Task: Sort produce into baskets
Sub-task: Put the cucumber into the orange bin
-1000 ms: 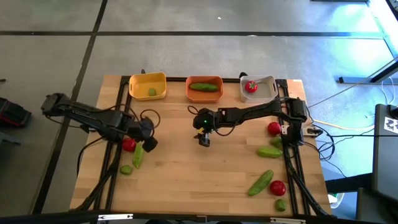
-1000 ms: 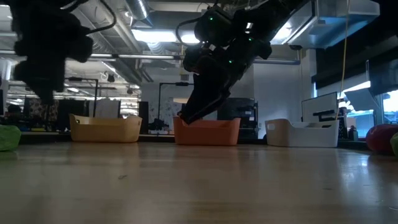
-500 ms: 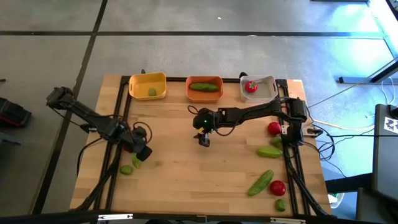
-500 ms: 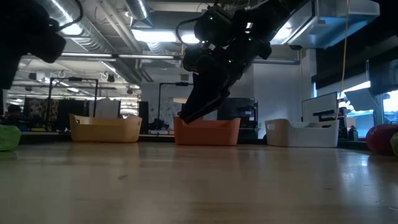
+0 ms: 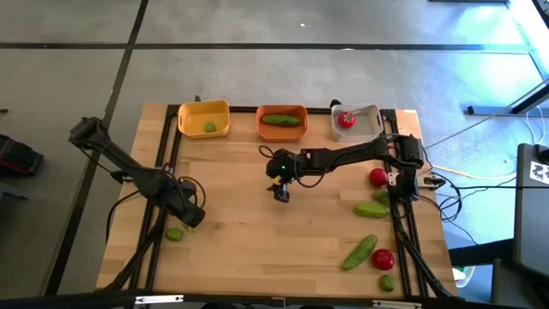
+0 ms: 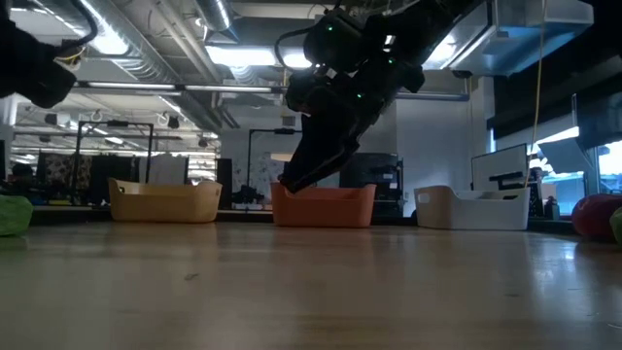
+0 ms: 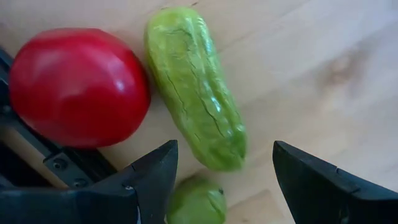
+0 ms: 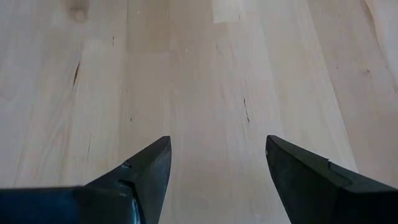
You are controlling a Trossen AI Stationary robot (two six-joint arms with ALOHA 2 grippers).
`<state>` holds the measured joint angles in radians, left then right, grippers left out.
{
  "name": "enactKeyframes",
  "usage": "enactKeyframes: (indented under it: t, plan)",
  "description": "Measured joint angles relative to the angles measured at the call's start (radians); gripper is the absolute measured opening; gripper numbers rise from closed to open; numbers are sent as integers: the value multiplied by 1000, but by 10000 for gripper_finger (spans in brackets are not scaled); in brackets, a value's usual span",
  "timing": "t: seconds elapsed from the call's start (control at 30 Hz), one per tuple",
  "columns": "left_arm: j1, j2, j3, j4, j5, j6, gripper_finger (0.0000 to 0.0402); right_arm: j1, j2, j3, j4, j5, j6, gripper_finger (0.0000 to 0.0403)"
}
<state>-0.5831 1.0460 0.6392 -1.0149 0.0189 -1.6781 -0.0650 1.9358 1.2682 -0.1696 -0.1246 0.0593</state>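
Note:
My left gripper [image 5: 186, 215] is open over the table's left side. In the left wrist view [image 7: 221, 163] its fingers stand on either side of one end of a green cucumber [image 7: 193, 87], without touching it. A red tomato [image 7: 78, 87] lies beside the cucumber and a lime [image 7: 196, 202] just past its end; the lime also shows in the high view [image 5: 174, 233]. My right gripper [image 5: 281, 193] is open and empty above the bare middle of the table [image 8: 217, 152]. The yellow basket [image 5: 204, 110], orange basket [image 5: 281, 133] and white basket [image 5: 364, 129] stand in a row at the far edge.
The yellow basket holds a lime [image 5: 210, 127], the orange one a cucumber [image 5: 281, 119], the white one a tomato [image 5: 346, 119]. At the right edge lie two tomatoes [image 5: 377, 177] [image 5: 383, 258], two cucumbers [image 5: 371, 209] [image 5: 359, 251] and two limes [image 5: 388, 281].
My left gripper has gone toward the table's near edge and a little to the left. It now stands over the tomato and cucumber and hides them in the high view. The produce has not moved.

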Motion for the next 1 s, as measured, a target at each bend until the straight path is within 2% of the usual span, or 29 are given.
enactKeyframes:
  t: [0.2, 0.4, 0.63, 0.8, 1.0]
  plan:
    - [0, 67, -27, 20, 0, -6, 256, 0, 0, 0, 3, 0, 0, 253]
    - [0, 97, -73, 149, 3, -8, 256, 0, 0, 0, 4, 0, 0, 253]
    - [1, 132, -100, 153, 3, 11, 253, 0, 0, 0, 16, 0, -1, 253]
    - [1, 133, -143, 248, 3, 62, 230, 0, 0, 0, 16, 0, -3, 253]
    - [1, 133, -144, 249, -7, 163, 183, 0, 0, 0, 20, 0, -3, 253]
